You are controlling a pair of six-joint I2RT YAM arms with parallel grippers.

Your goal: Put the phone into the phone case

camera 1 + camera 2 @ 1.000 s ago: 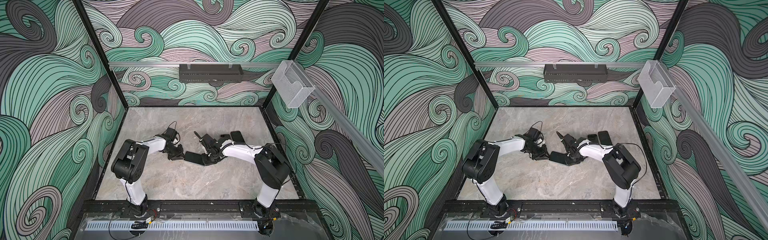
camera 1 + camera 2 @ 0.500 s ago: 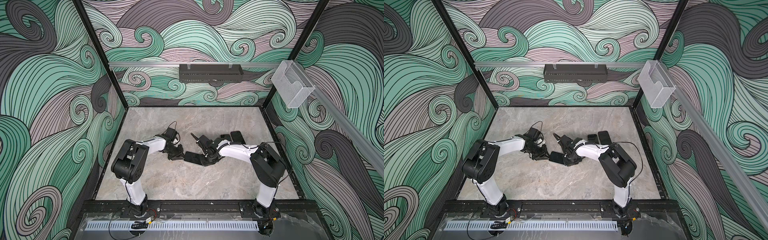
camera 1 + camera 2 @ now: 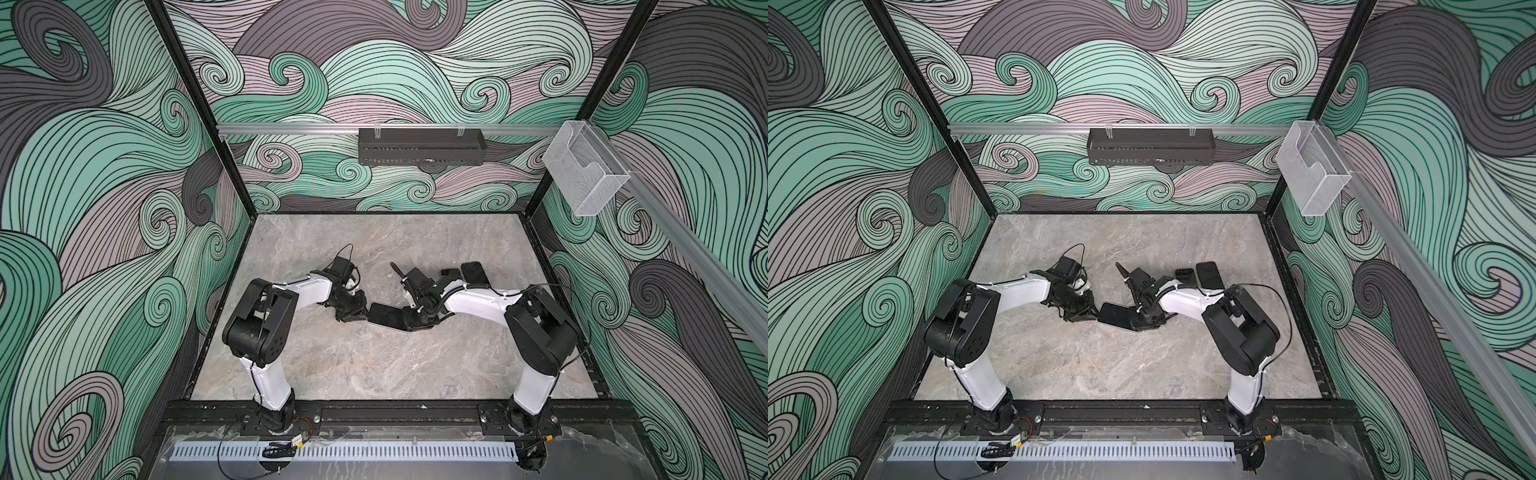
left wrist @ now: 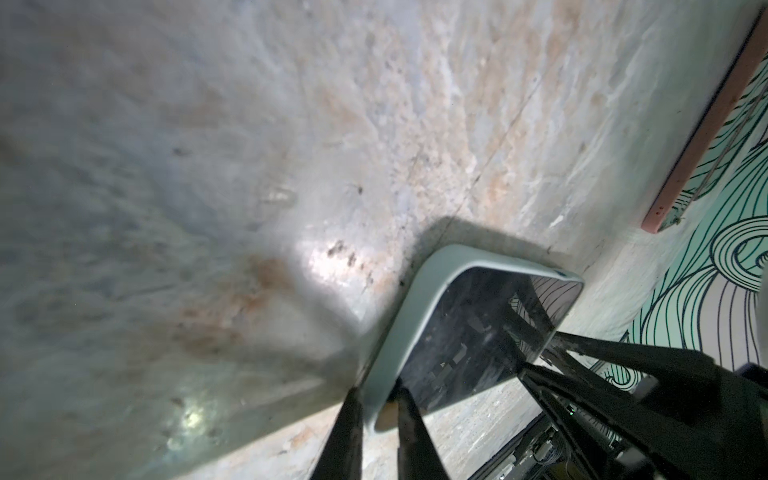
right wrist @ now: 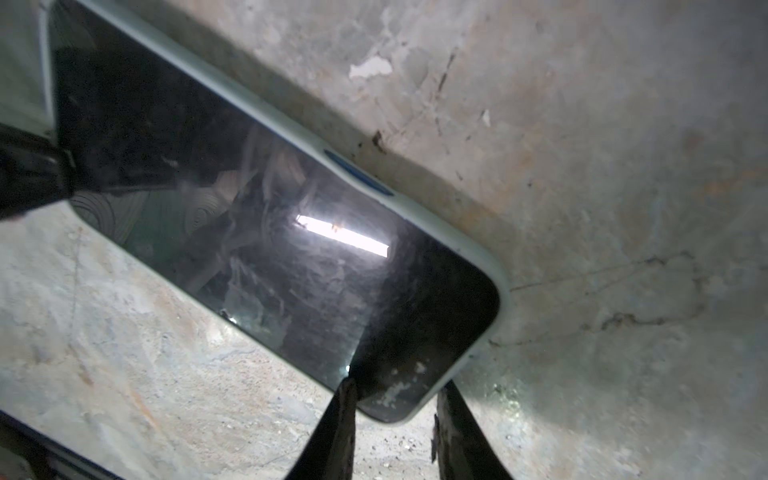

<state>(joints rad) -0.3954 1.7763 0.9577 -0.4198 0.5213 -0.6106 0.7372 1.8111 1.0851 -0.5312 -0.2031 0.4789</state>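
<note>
The phone (image 3: 386, 316) (image 3: 1116, 314) is a dark slab at mid-table between both grippers. Its black screen (image 5: 249, 216) (image 4: 478, 332) lies inside the pale grey-green phone case (image 5: 291, 124) (image 4: 409, 328), whose rim runs along one long side and round the corners. It is held tilted, with one end off the table. My left gripper (image 4: 376, 401) (image 3: 362, 312) (image 3: 1093, 314) is shut on the case rim at one end, one finger outside and one on the screen side. My right gripper (image 5: 397, 392) (image 3: 411, 321) (image 3: 1139, 321) stands open astride the opposite corner.
Two more dark phone-sized slabs (image 3: 473, 272) (image 3: 451, 273) lie at the back right, just behind the right arm. A black tray (image 3: 419, 146) hangs on the back wall. A clear holder (image 3: 584, 174) hangs on the right rail. Patterned walls close three sides.
My right gripper has shifted slightly toward the left along the phone and its jaws have parted a little. The left gripper and the phone stay where they were.
</note>
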